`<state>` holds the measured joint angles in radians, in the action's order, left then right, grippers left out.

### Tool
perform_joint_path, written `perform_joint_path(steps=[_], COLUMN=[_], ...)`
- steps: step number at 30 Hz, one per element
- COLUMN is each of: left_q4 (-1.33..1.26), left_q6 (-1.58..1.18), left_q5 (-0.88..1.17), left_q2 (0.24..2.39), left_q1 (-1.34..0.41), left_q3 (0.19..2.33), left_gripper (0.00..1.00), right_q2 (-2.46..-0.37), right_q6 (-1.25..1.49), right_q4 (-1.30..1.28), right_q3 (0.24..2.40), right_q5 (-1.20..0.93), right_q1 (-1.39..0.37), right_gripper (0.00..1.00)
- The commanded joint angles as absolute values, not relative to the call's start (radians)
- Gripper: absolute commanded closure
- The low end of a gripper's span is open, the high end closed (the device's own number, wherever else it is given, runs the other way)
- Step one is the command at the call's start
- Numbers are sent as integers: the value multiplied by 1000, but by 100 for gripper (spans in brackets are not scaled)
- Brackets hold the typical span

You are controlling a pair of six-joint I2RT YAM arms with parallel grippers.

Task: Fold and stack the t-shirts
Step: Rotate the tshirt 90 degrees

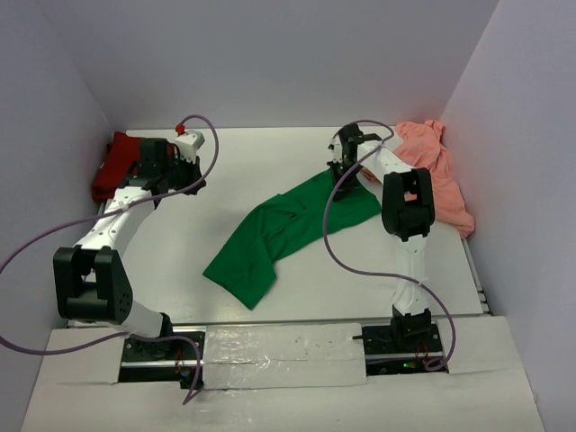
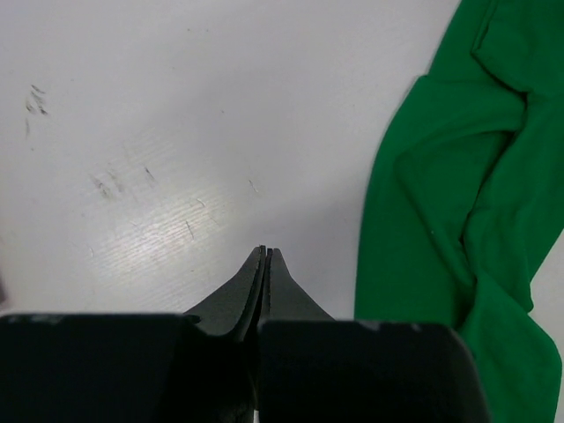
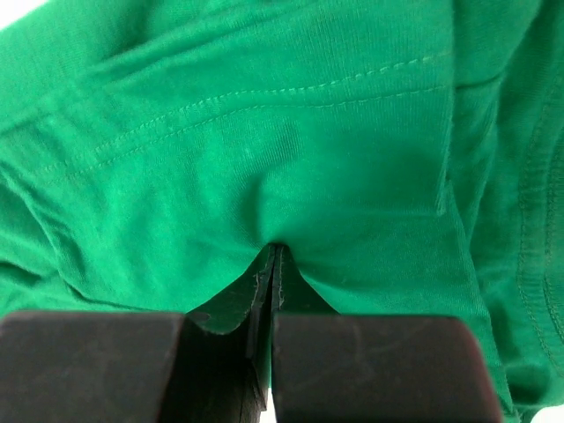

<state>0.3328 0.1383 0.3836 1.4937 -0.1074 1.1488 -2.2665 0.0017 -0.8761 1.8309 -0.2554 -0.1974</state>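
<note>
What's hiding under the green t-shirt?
Only the white table shows around the green t-shirt, which lies rumpled on it. The cloth covers whatever is beneath, so nothing else can be seen there. The right gripper pinches its far end.

White table (image 1: 261,166) bears the green t-shirt (image 1: 274,238) centrally, dark red t-shirt (image 1: 109,171) far left, salmon-pink t-shirt (image 1: 443,175) far right.

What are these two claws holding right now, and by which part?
The right gripper pinches the green t-shirt by a fold near a stitched hem at its far end. The left gripper is shut on nothing.
</note>
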Motion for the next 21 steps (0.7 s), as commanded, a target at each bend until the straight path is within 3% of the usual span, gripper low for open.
perform_joint_path(steps=[1, 6, 10, 14, 16, 21], left_q4=[249, 264, 273, 267, 255, 235], left_q6=[158, 204, 225, 222, 216, 198], left_q5=[492, 575, 620, 629, 629, 638], left_q2=[1460, 1427, 1413, 1414, 1417, 1422], left_q1=[-91, -55, -25, -8, -2, 24], left_q3=[1114, 1080, 1060, 1051, 1046, 1032], left_gripper=[100, 100, 100, 100, 100, 100], right_q2=[-2324, -2485, -2591, -2548, -2470, -2098], right_q6=[41, 92, 144, 153, 118, 46], right_q4=[-885, -943, -882, -770, -659, -419], right_q3=[1987, 2381, 2545, 2474, 2334, 1998], right_q5=[-189, -204, -221, -247, -222, -130], right_q1=[-229, -241, -249, -258, -267, -294], right_gripper=[100, 100, 100, 100, 100, 100])
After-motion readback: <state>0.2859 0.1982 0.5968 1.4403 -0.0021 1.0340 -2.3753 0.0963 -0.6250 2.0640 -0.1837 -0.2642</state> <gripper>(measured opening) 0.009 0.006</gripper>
